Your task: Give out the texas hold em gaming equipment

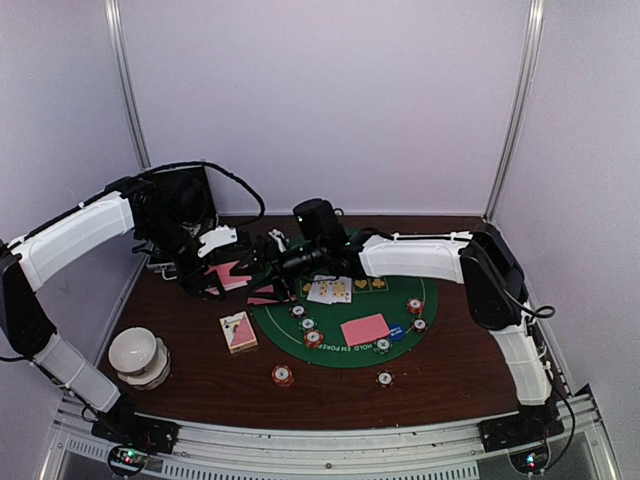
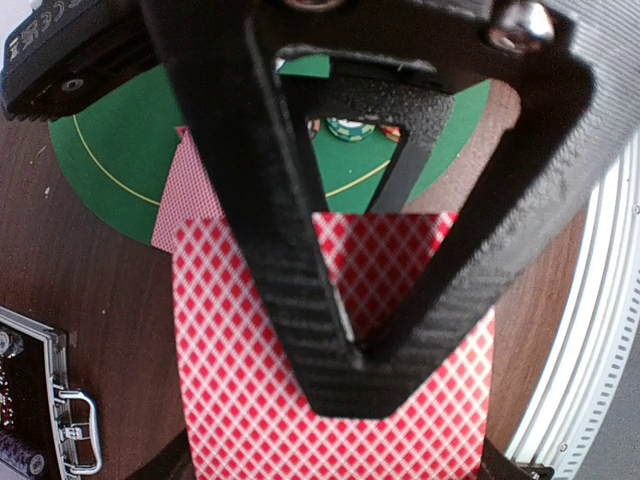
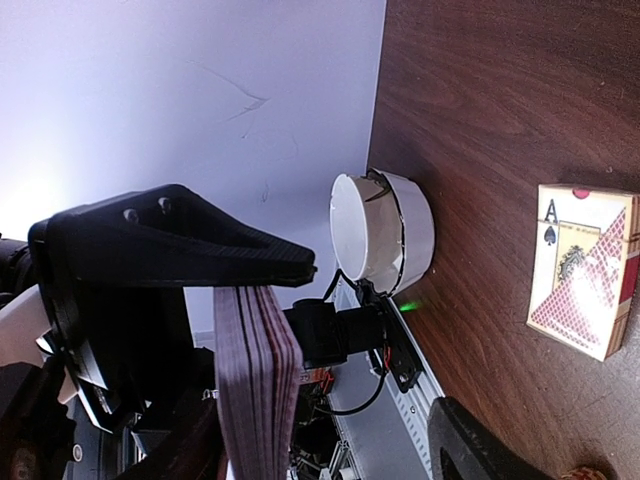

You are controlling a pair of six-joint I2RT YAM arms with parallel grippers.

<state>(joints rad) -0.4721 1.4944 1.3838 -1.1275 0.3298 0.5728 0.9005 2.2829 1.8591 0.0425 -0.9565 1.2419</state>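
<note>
Pink-backed cards (image 2: pixel 230 400) clamped tight in left jaws above brown counter (image 1: pixel 450 385); right jaws apart, gripping nothing; white walls (image 1: pixel 330 100).

Soft, even light; the wall (image 3: pixel 120 100) glares white (the left pincer (image 2: pixel 350 380) looms blurred up close).

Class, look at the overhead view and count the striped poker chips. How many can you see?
8 poker chips. Three on the green mat's left side, one at its near edge, two on its right, two on the wood in front. More may hide under the arms.
</note>
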